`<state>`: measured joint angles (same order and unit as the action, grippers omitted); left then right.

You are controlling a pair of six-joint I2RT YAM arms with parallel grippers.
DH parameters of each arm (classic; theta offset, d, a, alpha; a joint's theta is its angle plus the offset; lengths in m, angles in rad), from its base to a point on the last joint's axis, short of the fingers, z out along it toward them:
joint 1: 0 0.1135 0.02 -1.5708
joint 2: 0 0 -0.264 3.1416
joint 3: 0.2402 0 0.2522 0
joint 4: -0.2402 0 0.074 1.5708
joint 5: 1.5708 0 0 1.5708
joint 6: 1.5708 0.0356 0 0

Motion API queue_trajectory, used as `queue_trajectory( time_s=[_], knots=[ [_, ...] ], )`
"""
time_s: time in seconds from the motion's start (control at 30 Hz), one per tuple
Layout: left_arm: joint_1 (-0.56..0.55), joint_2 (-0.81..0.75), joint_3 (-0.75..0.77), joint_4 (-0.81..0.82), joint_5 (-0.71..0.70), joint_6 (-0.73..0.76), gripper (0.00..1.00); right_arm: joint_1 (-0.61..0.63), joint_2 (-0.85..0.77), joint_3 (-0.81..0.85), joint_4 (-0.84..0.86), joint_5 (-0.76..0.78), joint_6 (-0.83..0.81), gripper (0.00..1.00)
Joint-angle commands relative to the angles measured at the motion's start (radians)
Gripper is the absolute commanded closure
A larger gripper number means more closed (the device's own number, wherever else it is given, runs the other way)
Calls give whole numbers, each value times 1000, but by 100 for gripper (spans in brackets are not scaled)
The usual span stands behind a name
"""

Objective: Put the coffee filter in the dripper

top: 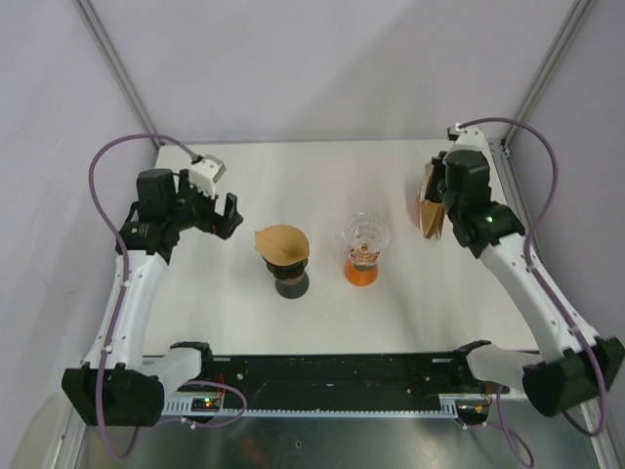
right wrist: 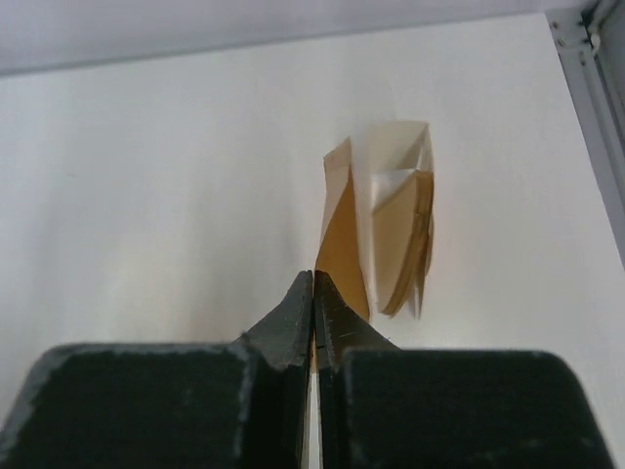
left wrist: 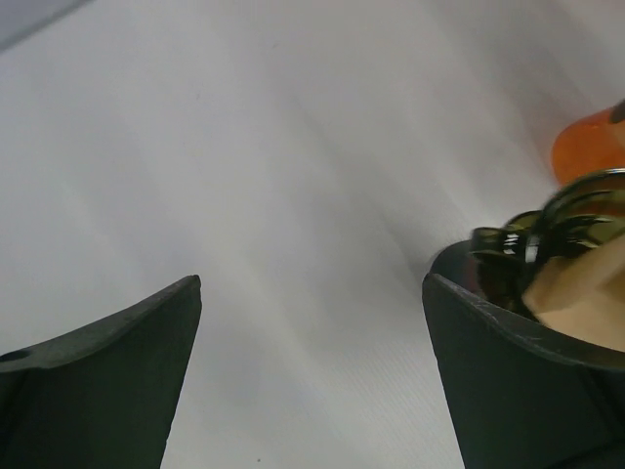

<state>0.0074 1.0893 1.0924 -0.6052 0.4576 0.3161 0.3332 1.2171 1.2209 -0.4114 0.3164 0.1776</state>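
Observation:
My right gripper [right wrist: 313,278] is shut on the lower edge of a brown paper coffee filter [right wrist: 342,239]. More folded filters [right wrist: 398,230] fan out just beyond it. From above, that bunch of filters [top: 427,207] shows at the far right, beside the right gripper [top: 439,200]. A clear glass dripper [top: 365,233] on an orange base stands mid-table. To its left, a dark dripper [top: 290,281] holds a brown filter [top: 283,242]. My left gripper [top: 225,217] is open, left of the dark dripper, with nothing between its fingers [left wrist: 117,362].
The dark dripper's glossy rim [left wrist: 547,230] and the orange base [left wrist: 586,147] sit at the right edge of the left wrist view. A metal frame post [right wrist: 596,107] runs along the table's right edge, close to the right gripper.

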Motion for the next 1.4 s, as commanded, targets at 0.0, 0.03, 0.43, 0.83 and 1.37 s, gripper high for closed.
queue_trajectory(
  time_s=[0.0,0.03,0.43,0.83,1.37],
  knots=[
    [-109,-74,86,-43,-11,55,1,123,-171,6,-14,81,78,100],
    [-141,-80,99,-50,-35,57,1,152,-203,6,-10,95,94,100],
    [-765,42,420,-60,-454,61,2,519,-259,4,120,190,281,100],
    [-1106,191,508,69,-753,148,0,706,-262,-71,315,357,369,100],
    [-1210,139,330,320,-837,301,13,692,-350,-198,499,362,543,100]
  ],
)
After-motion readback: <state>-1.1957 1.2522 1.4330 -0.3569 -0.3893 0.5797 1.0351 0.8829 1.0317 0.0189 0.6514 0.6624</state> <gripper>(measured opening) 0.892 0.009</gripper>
